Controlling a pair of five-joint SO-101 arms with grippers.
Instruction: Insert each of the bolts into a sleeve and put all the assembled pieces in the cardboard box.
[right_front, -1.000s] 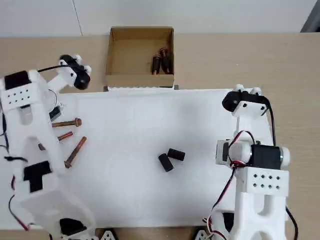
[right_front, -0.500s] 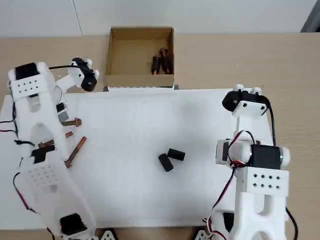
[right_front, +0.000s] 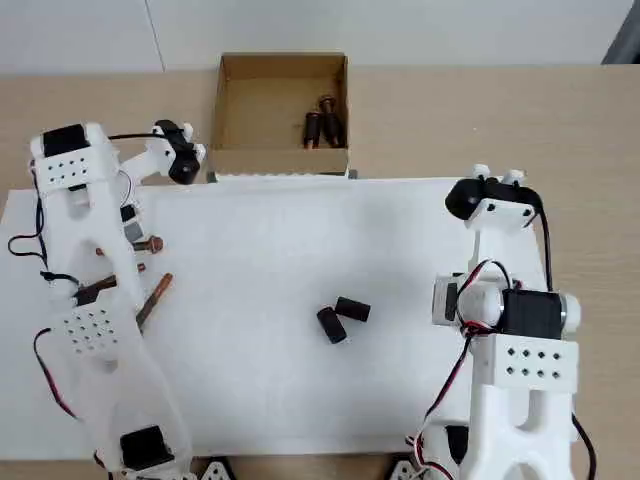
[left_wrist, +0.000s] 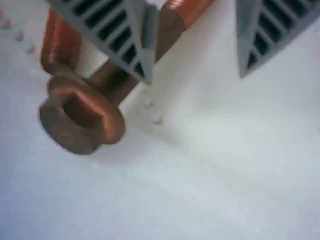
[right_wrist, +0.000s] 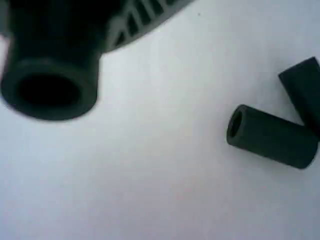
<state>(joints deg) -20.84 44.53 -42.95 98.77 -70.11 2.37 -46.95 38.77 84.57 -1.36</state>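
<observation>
**Left arm**: mine, bent low on my side of the cardboard box and to its left, wrist over the loose bolts.

**Left hand**: wide, fingers apart, gripping nothing. One finger crosses in front of a copper bolt lying on the white mat. A second bolt lies just beside the first.

**Right arm**: mine, standing on my side of the box and to its right.

**Right hand**: closed around a black sleeve, whose open end faces the wrist camera.

**Loose sleeves**: two, touching each other on the mat, on my side of the box, between my arms.

**Assembled pieces**: two, inside the box near its right wall.

**Surface**: the mat lies on a tan worktop, with a pale wall beyond the box.
</observation>
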